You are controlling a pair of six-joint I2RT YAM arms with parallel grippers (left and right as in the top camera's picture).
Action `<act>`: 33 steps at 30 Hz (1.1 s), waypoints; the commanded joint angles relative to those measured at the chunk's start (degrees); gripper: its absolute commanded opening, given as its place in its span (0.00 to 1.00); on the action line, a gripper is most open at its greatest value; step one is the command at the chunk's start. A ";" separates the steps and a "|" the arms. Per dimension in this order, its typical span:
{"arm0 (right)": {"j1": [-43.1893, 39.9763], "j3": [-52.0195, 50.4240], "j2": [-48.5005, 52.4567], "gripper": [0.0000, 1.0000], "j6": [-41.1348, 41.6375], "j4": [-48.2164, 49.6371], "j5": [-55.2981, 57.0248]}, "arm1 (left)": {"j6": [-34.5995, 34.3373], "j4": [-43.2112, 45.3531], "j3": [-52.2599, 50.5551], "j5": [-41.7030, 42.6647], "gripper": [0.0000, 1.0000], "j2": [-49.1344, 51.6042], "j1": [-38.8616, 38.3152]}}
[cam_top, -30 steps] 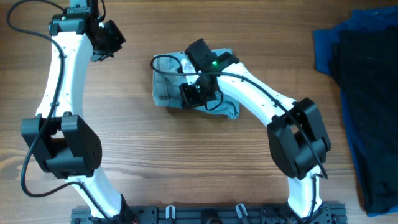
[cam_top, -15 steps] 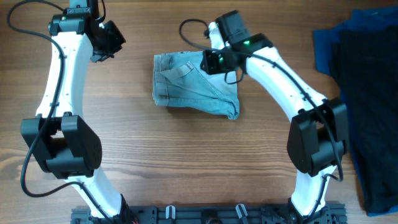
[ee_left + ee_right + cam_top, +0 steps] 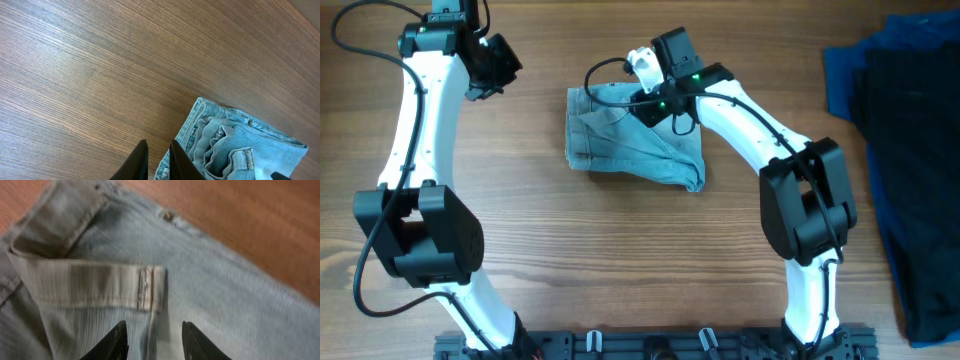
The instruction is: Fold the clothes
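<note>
Folded shorts mid-table, right arm nearer.

Far left, the white-and-black left arm [image 3: 417, 130] hangs over the brown wooden table [image 3: 620, 270], its jaws a narrow slit holding nothing. The pair of faded light blue denim shorts [image 3: 620, 145] lies off to their right, near but apart. The shorts sit folded mid-table, long axis running left to right. The right arm [image 3: 740, 120] is nearer: its jaws hover partly apart and empty, directly over the bundle's upper middle, by a belt loop [image 3: 95, 287]. Farther right, a dark blue cloth [image 3: 842, 75] and a black garment [image 3: 920, 160] lie overlapping.
</note>
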 commanded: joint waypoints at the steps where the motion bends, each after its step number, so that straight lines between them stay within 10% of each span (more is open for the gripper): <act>1: 0.94 1.09 2.73 0.36 -1.64 1.40 1.31 | -0.33 -0.31 0.26 -0.79 0.15 -0.52 0.11; 6: 1.22 1.09 5.25 0.39 0.04 1.68 1.51 | -0.33 -0.28 0.26 -0.79 0.15 -0.52 0.11; 16: 2.49 1.22 -1.03 0.05 6.49 1.97 -0.50 | -0.35 -0.20 0.26 -0.79 0.16 -0.52 0.11; 27: 12.85 1.20 -3.45 0.05 16.79 -9.68 -4.52 | -0.33 -0.22 0.26 -0.79 0.16 -0.52 0.11; 33: 15.41 1.22 -3.74 0.22 20.15 -16.57 -9.11 | -0.33 -0.22 0.26 -0.79 0.17 -0.52 0.11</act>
